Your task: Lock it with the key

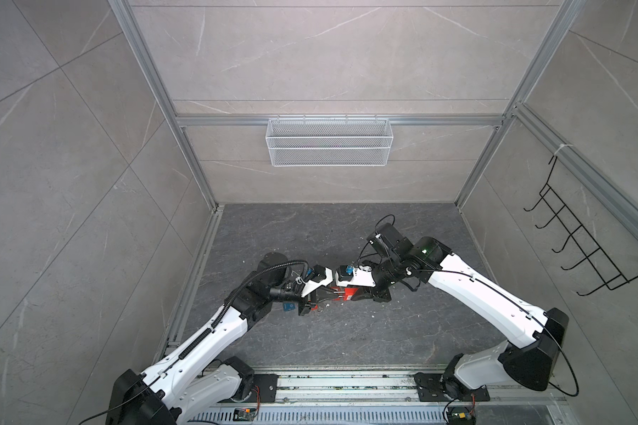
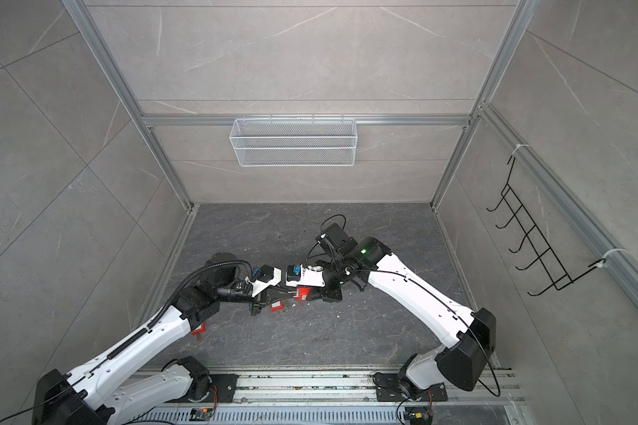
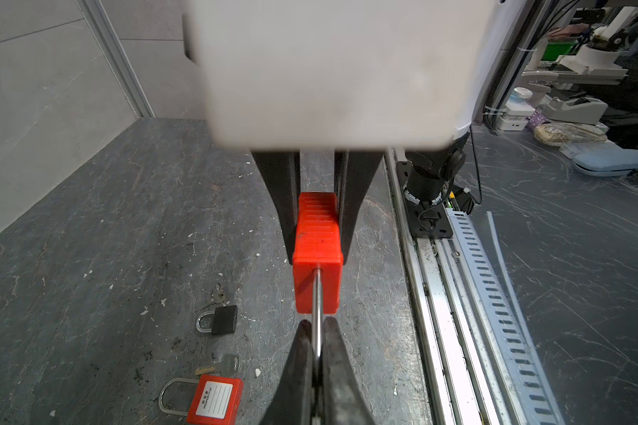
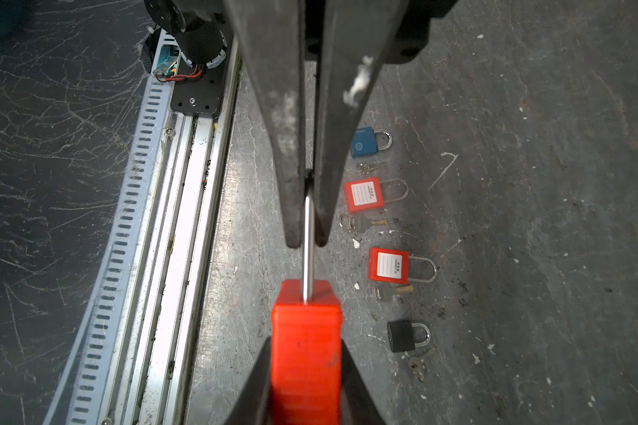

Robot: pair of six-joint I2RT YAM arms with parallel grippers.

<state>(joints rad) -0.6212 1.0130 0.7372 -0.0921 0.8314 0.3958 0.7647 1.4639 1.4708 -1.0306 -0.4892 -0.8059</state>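
Red padlock point(image 3: 317, 235) held above bench point(image 3: 126, 220): left pincer point(image 3: 318, 331) pinches its shackle point(image 4: 307, 250), right pincer point(image 4: 306, 346) clamps its body.

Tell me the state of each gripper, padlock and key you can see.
left gripper: shut on the shackle.
right gripper: shut on the held red padlock.
held red padlock: off the table; locked or not, unclear.
blue padlock: lying flat, shackle looks closed.
black padlock: same.
two red padlocks: same.
keys: loose beside those padlocks, none inserted.
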